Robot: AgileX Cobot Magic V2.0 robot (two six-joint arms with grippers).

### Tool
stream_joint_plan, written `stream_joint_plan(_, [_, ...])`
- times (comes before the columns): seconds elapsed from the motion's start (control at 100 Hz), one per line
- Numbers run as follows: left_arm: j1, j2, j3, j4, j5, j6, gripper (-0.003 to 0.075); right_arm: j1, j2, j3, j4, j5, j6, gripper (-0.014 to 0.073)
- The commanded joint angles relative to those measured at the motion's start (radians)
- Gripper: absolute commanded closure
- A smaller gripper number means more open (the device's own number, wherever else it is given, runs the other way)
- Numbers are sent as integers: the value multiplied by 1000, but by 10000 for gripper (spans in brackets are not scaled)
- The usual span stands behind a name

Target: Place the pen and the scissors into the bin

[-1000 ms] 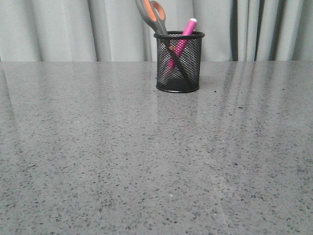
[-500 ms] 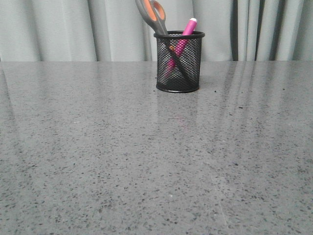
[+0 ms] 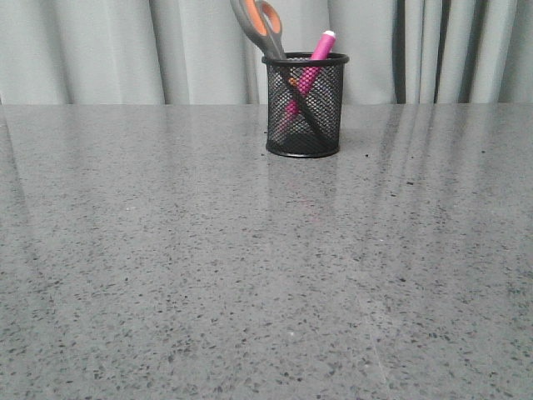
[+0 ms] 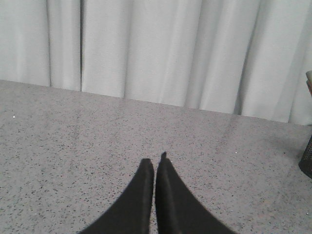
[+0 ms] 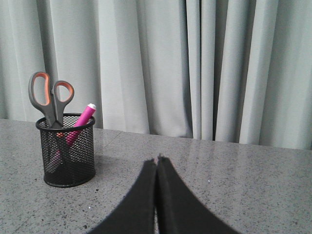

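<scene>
Grey speckled stone makes up the worktop, and in the front view it runs bare from the near edge all the way back to the bin, with open surface to both sides. The bin stands upright near the far edge, slightly right of centre, close to the pale curtain that hangs behind the worktop.

Both task things are inside the bin. The scissors stand blades down, handles up; their long axis leans, with the handles tipped out over the rim toward the left and the dark blades crossing down to the right behind the mesh. The pen leans the other way: its whitish cap pokes just above the rim on the right, and the pink barrel slants down to the left, so the two cross inside the bin (an X seen through the mesh).

In the right wrist view the right fingers are pressed together with nothing between them, hovering over bare worktop well apart from the bin, scissors and pen.

In the left wrist view the left fingers are likewise pressed together and hold nothing, above bare worktop; a dark sliver of the bin shows at the picture's edge.
</scene>
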Motion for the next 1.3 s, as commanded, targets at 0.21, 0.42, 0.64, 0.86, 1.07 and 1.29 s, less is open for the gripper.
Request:
stream_joint_plan(0.21, [-8, 7, -29, -12, -36, 1, 739, -8, 3, -27, -10, -75, -10, 670])
stream_joint_plan(0.42, [-8, 2, -29, 188, -33, -49, 739, -8, 3, -27, -10, -75, -10, 670])
stream_joint_plan(0.64, [-6, -47, -7, 862, -44, -676, 739, -8, 3, -27, -10, -75, -10, 670])
stream_joint_plan(0.86, [-6, -214, 139, 889, -55, -696, 739, -8, 3, -27, -10, -75, -10, 670])
stream_joint_plan(1.07, [-6, -278, 232, 880, -55, -719, 739, -8, 3, -27, -10, -75, -10, 670])
stream_joint_plan(1.29, [-6, -278, 232, 863, -43, -719, 739, -8, 3, -27, -10, -75, -10, 670])
